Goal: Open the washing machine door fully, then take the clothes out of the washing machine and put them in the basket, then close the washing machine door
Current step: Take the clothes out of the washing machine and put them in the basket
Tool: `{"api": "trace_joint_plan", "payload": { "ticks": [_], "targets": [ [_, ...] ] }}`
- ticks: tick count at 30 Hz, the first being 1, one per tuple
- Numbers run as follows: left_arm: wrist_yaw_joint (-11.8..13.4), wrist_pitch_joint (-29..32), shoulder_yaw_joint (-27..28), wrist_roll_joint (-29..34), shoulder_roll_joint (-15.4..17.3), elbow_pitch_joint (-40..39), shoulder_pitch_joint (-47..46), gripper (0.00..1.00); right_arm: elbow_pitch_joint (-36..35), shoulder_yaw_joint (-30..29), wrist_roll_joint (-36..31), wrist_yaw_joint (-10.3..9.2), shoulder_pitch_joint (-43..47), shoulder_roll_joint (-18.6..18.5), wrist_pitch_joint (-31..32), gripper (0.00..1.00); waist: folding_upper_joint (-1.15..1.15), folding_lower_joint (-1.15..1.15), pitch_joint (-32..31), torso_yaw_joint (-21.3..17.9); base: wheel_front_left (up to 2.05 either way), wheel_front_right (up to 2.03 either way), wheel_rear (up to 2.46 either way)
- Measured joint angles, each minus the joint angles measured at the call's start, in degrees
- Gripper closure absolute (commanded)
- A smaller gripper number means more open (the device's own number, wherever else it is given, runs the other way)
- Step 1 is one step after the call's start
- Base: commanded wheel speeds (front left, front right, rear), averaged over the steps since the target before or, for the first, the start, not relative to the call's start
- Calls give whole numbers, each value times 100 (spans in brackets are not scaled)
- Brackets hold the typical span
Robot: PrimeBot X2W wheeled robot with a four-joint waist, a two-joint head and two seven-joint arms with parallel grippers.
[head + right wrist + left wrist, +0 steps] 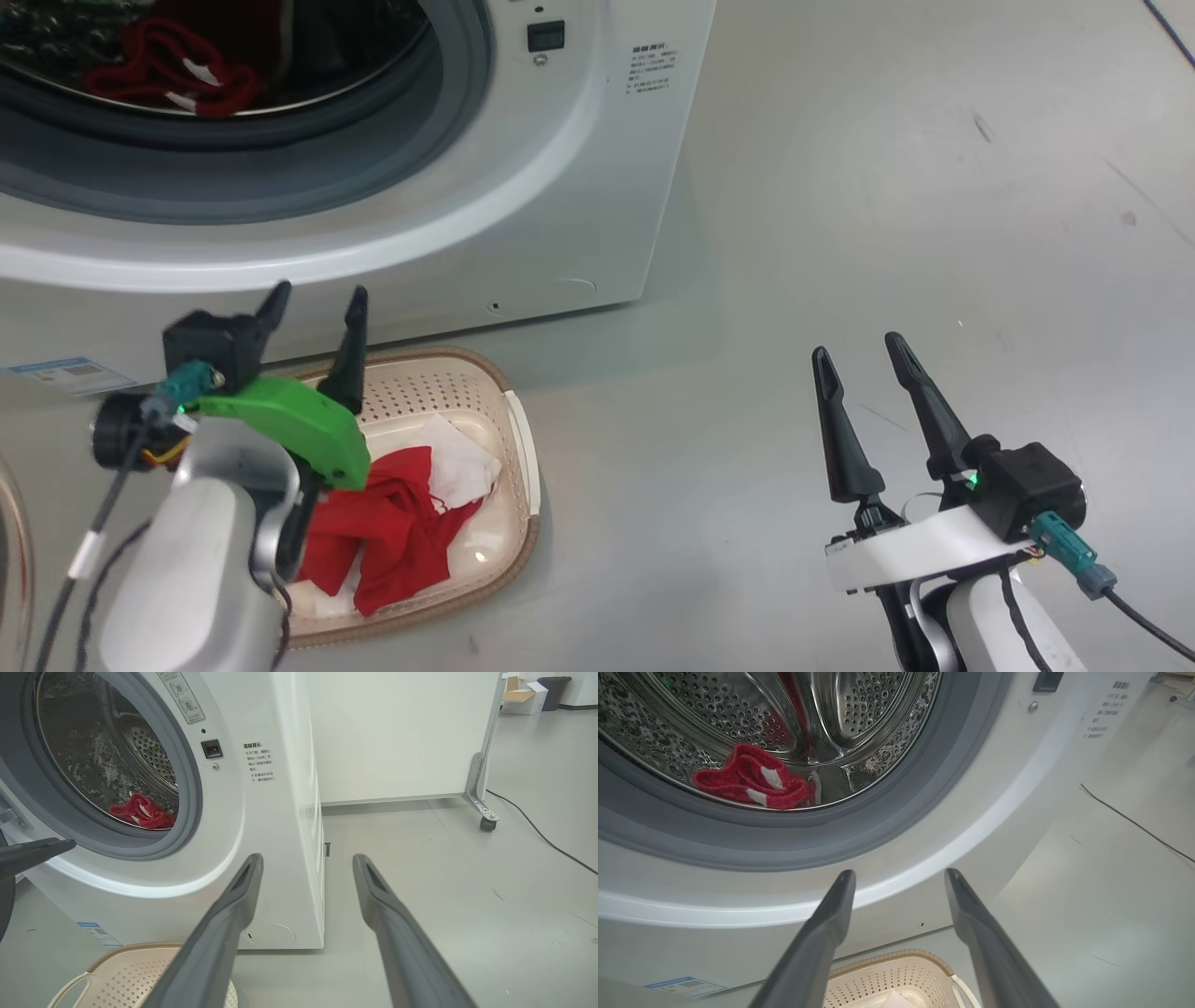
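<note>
1. Head view: crumpled red and white clothes (392, 523) lie in the cream basket (523, 523) before the washing machine (579, 187). The left gripper (318, 292) near the basket and the right gripper (857, 345) over the floor (934, 187) are both spread wide and empty.
2. Left wrist view: a red knit piece (747, 784) with white bands lies at the front of the drum (859, 714).
3. Right wrist view: the red knit piece (140, 812) lies low in the drum.
</note>
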Motion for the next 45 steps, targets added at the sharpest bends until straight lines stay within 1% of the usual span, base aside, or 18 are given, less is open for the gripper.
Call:
{"api": "trace_joint_plan", "payload": {
  "ticks": [1, 3, 7, 8, 11, 14, 17, 23, 24, 30, 32, 36, 39, 45],
  "targets": [
    [-2, 65, 20, 38, 67, 20, -160, 0, -16, 16, 31, -40, -52, 0, 0, 0, 0, 0, 81, -31, 0, 0, 0],
    [-37, 188, 77, 71, 204, 53, -501, 0, -80, 31, 110, -47, -144, -1, 0, 0, 0, 0, 238, -93, 0, 0, 0],
    [-107, 505, 88, 189, 463, 165, -1148, 0, -177, 45, 225, -140, -357, -1, 0, 0, 0, 0, 562, -217, 0, 0, 0],
    [-107, 505, 88, 189, 463, 165, -1148, 0, -177, 45, 225, -140, -357, -1, 0, 0, 0, 0, 562, -217, 0, 0, 0],
    [-135, 762, 126, 201, 620, 259, -1545, 0, -205, 92, 339, -146, -521, -4, 0, 0, 0, 0, 796, -310, 0, 0, 0],
    [-181, 1046, 192, 216, 824, 377, -1907, 0, -235, 171, 483, -196, -655, -5, 0, 0, 0, 0, 1010, -411, 0, 0, 0],
    [-190, 1339, 235, 227, 1012, 476, -2281, 0, -241, 274, 571, -198, -754, -7, 0, 0, 0, 0, 1203, -519, 0, 0, 0],
    [-286, 1861, 355, 236, 1439, 609, -2934, 0, -241, 558, 801, -202, -901, -8, 0, 0, 0, 1, 1515, -763, 0, 0, 0],
    [-288, 1935, 377, 237, 1514, 628, -3030, 0, -241, 594, 854, -235, -920, -8, 0, 0, 0, 1, 1559, -809, 0, 0, 0],
    [-357, 2366, 481, 237, 1811, 712, -3576, 0, -266, 681, 1035, -266, -1032, -8, 0, 0, 0, 1, 1830, -1046, 0, 0, 0],
    [-357, 2466, 513, 245, 1926, 726, -3770, 0, -287, 684, 1184, -298, -1075, -7, 0, 0, 0, 1, 1919, -1117, 0, 0, 0],
    [-357, 2648, 595, 246, 2012, 802, -4085, 0, -323, 693, 1226, -300, -1164, -7, 0, 0, 0, 1, 2103, -1225, 0, 0, 0],
    [-346, 2800, 641, 294, 2129, 918, -4192, 0, -332, 705, 1266, -341, -1252, -7, 0, 0, 0, 1, 2229, -1292, 0, 0, 0],
    [-222, 3005, 645, 571, 2381, 1168, -4341, 0, -330, 722, 1295, -342, -1399, -5, 0, 0, 0, 1, 2426, -1391, 0, 0, 0]
  ]
}}
